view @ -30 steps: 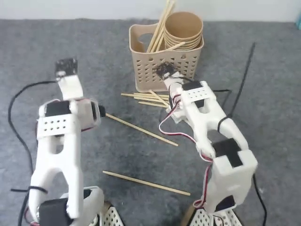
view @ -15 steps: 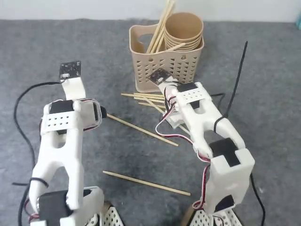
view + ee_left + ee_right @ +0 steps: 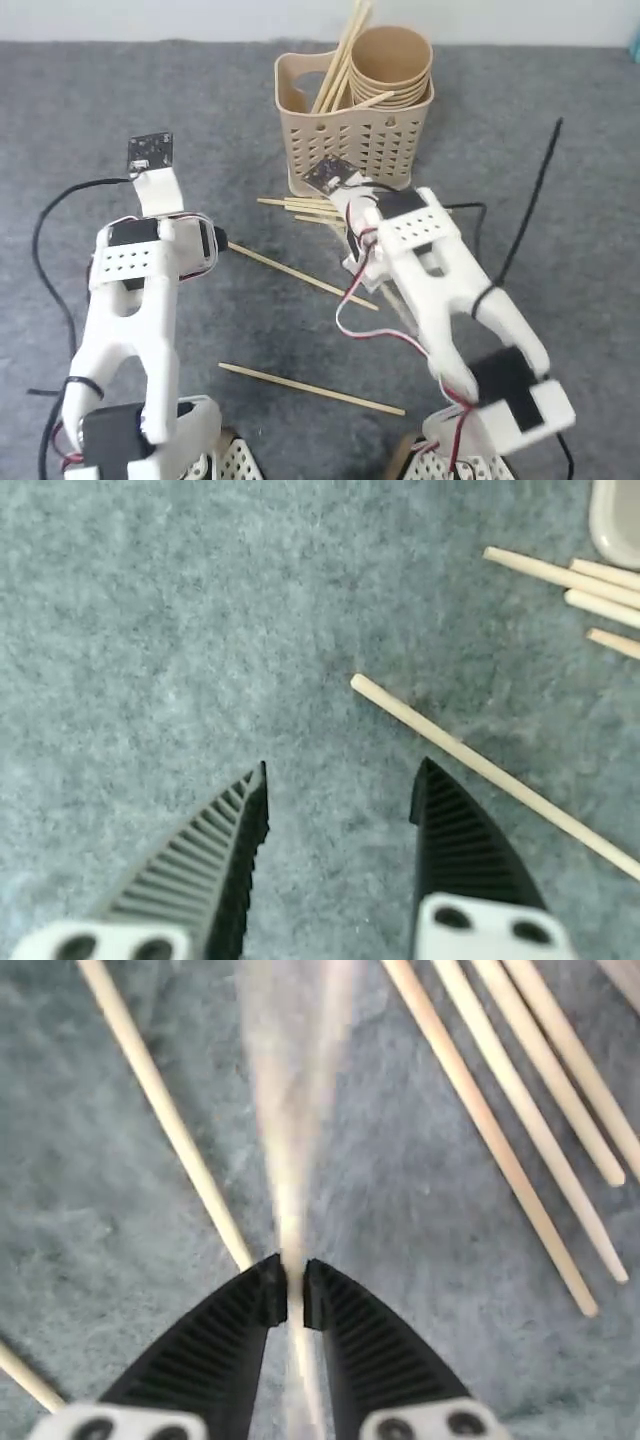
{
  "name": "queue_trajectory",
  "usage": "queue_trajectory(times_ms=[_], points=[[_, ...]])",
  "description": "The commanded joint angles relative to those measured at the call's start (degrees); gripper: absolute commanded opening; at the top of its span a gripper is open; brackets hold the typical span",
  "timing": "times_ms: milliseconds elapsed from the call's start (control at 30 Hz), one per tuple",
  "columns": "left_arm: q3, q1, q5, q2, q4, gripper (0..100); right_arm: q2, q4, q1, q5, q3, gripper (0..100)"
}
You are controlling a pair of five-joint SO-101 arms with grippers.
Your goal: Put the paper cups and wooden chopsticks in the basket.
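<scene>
Chopstick [image 3: 289, 1175] in right hand [image 3: 288, 1288]

The grey carpeted table [image 3: 120, 90] is carrying a beige basket [image 3: 372, 150], with a bunch of chopsticks [image 3: 292, 205] lying at its foot and a middle chopstick [image 3: 290, 272] and a front chopstick [image 3: 310, 388] lying farther out.

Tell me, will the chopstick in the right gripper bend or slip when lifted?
Probably stiff: the held chopstick runs straight, like the loose chopsticks on the carpet. Likely very light, being so thin. It may pivot or slip, since the right gripper pinches it only at its narrow tips.
</scene>
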State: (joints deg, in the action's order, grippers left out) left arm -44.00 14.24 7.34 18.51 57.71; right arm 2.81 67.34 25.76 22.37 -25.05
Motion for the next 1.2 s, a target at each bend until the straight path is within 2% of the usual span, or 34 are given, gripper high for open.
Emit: queue_trajectory(times_ms=[0,100,300,433,500,600,700,833,933,1167], points=[[0.31,-0.26,-0.09,0.26,-1.23,22,8.22,-0.84,0.4,0.53,-0.35,0.9],[0.04,-0.26,-0.09,0.26,-3.08,22,13.67,-1.63,1.27,-2.55,0.35,0.9],[-2.07,-0.7,3.43,0.26,-7.12,22,22.9,-1.63,2.51,-3.16,6.24,0.9],[-3.21,-5.27,4.48,0.18,-7.3,22,26.33,-2.24,2.59,-3.43,12.75,0.9],[-4.26,-8.35,9.05,0.18,-7.82,22,26.59,-4.0,2.68,-5.54,16.79,0.9],[-6.64,-12.48,15.56,0.18,-11.87,22,26.51,-11.74,2.15,-10.11,20.84,0.9],[-8.22,-13.89,18.2,0.18,-16.09,22,26.51,-24.4,0.22,-14.42,21.01,0.9],[-8.31,-13.54,20.92,0.18,-16.79,22,24.75,-38.81,-2.33,-21.27,21.1,0.9],[-8.66,-12.48,22.95,0.18,-20.57,22,20.7,-47.6,-4.18,-24.26,21.19,0.9],[-9.54,-11.52,24.62,0.26,-21.45,22,10.24,-62.02,-7.43,-31.82,21.27,0.9]])
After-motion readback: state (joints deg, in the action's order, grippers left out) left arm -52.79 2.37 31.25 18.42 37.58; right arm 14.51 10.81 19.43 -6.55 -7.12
